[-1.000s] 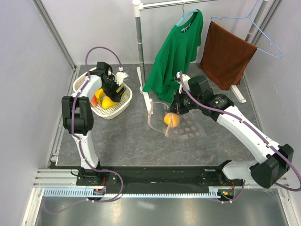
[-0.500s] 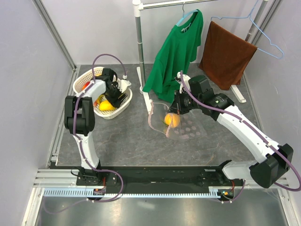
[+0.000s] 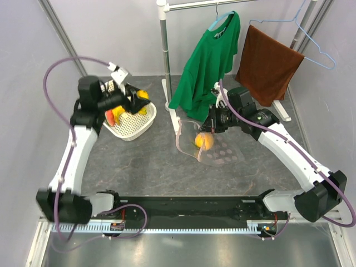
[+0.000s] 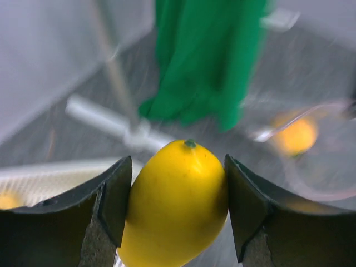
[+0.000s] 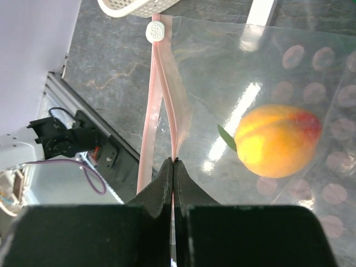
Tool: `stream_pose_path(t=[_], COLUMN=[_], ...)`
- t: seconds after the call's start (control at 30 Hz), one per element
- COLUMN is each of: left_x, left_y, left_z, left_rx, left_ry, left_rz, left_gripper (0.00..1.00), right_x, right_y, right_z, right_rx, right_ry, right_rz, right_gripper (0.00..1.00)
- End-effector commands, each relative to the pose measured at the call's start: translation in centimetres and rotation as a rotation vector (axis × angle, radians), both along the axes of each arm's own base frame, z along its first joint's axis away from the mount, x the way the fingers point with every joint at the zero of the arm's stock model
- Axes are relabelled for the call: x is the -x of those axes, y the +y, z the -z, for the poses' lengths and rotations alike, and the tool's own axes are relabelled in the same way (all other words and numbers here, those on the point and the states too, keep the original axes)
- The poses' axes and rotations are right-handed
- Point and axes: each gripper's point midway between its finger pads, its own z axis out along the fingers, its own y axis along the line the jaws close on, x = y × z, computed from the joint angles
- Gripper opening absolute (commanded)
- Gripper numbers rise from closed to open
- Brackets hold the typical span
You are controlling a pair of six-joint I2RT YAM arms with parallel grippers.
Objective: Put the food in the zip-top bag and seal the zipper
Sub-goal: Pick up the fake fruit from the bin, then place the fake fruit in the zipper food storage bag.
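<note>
1 yellow fruit (image 4: 175, 206) — lifted, out of basket (image 3: 132, 127)

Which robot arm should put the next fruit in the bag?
Left. The left gripper holds a yellow fruit above the basket. The right gripper is shut on the zipper of the bag, so it is probably best left there.
</note>
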Motion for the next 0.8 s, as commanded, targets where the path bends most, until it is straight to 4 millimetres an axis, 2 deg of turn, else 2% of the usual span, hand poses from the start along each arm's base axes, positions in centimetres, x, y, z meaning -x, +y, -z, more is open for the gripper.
stream_pose_path(t=[0.0, 0.03, 0.1, 0.13, 0.17, 0.2, 0.23, 0.33, 0.47, 0.6, 0.63, 0.67, 0.7, 0.77], left_x=[8.5, 10.4, 11.9, 13.3, 13.5, 13.7, 14.8, 15.4, 15.9, 15.8, 15.7, 15.4, 15.2, 15.6], left_y=[-6.5, -8.5, -10.0, -11.6, -12.2, -12.9, -14.1, -16.0, -17.8, -18.4, -18.4, -18.3, -18.3, -18.1], left_z=[-6.5, -7.1, -8.4, -8.8, -9.5, -9.4, -9.5, -9.5, -8.0, -6.8, -6.0, -5.8, -4.6, -3.9], left_rx=[0.356, 0.376, 0.414, 0.43, 0.45, 0.456, 0.463, 0.462, 0.453, 0.496, 0.513, 0.525, 0.516, 0.514], left_ry=[-0.16, -0.204, -0.277, -0.278, -0.294, -0.293, -0.299, -0.323, -0.282, -0.189, -0.126, -0.102, -0.051, -0.002], left_rz=[0.266, 0.326, 0.34, 0.394, 0.39, 0.405, 0.449, 0.501, 0.539, 0.492, 0.474, 0.443, 0.421, 0.415], left_gripper=[0.35, 0.34, 0.33, 0.34, 0.34, 0.34, 0.35, 0.38, 0.41, 0.43, 0.45, 0.5, 0.54, 0.7], right_x=[0.1, 0.1, 0.5, 0.6, 1.0, 1.1, 1.1, 1.6, 2.0, 2.0, 1.9, 1.9, 1.9, 1.9], right_y=[1.3, 1.4, 1.7, 1.9, 2.2, 2.3, 2.3, 2.7, 2.8, 2.5, 2.4, 2.4, 2.3, 2.2], right_z=[-2.2, -2.5, -3.0, -3.3, -3.7, -3.9, -4.4, -5.4, -6.8, -7.5, -7.7, -7.9, -7.9, -8.1], right_rx=[-0.107, -0.121, -0.16, -0.181, -0.204, -0.218, -0.235, -0.283, -0.334, -0.373, -0.381, -0.396, -0.404, -0.423], right_ry=[0.013, 0.015, 0.032, 0.04, 0.051, 0.059, 0.062, 0.077, 0.08, 0.095, 0.095, 0.105, 0.111, 0.123], right_rz=[-0.043, -0.046, -0.08, -0.09, -0.114, -0.124, -0.128, -0.159, -0.178, -0.175, -0.171, -0.168, -0.165, -0.16], right_gripper=[0.0, 0.0, 0.0, 0.0, 0.0, 0.0, 0.0, 0.0, 0.0, 0.0, 0.0, 0.0, 0.0, 0.0])
